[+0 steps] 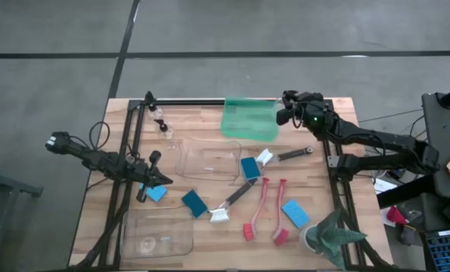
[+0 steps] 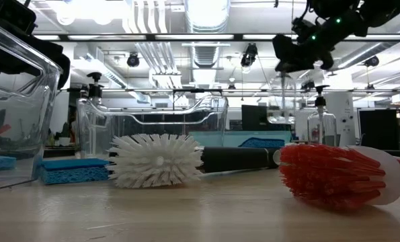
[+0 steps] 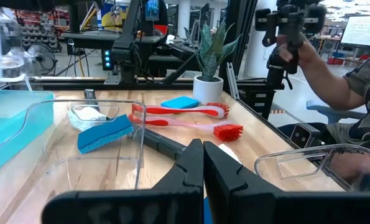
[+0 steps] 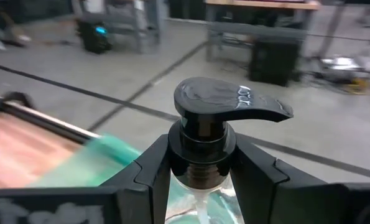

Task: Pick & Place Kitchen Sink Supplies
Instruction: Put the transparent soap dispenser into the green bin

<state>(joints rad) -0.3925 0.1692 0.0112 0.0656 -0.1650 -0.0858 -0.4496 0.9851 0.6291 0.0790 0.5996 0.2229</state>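
My right gripper (image 1: 285, 115) hovers at the green tray's (image 1: 247, 121) right edge, shut on a clear pump bottle with a black top (image 4: 225, 106). My left gripper (image 1: 162, 180) is raised above the table's left, fingers shut (image 3: 203, 163), well above a blue sponge (image 1: 156, 193). More blue sponges (image 1: 194, 202) (image 1: 249, 168) (image 1: 294, 214) lie flat on the table. Two red brushes (image 1: 266, 211) and two black brushes with white bristles (image 1: 231, 202) (image 1: 283, 156) lie on their sides. Two pump bottles (image 1: 162, 125) stand at the far left. My right gripper pinches the pump bottle's neck (image 4: 200, 163), just under the black pump head, between its two fingers (image 4: 148, 171), one on each side. The bottle sits upright and is lifted clear of the table; its body is hidden below the fingers. My left gripper does not touch the sponge.
A clear bin (image 1: 206, 160) sits mid-table and another (image 1: 156, 236) at the near left corner. A potted plant (image 1: 332, 238) stands at the near right corner. Metal frames run along both table sides. A person's arm (image 3: 321, 68) shows beyond the table's right side.
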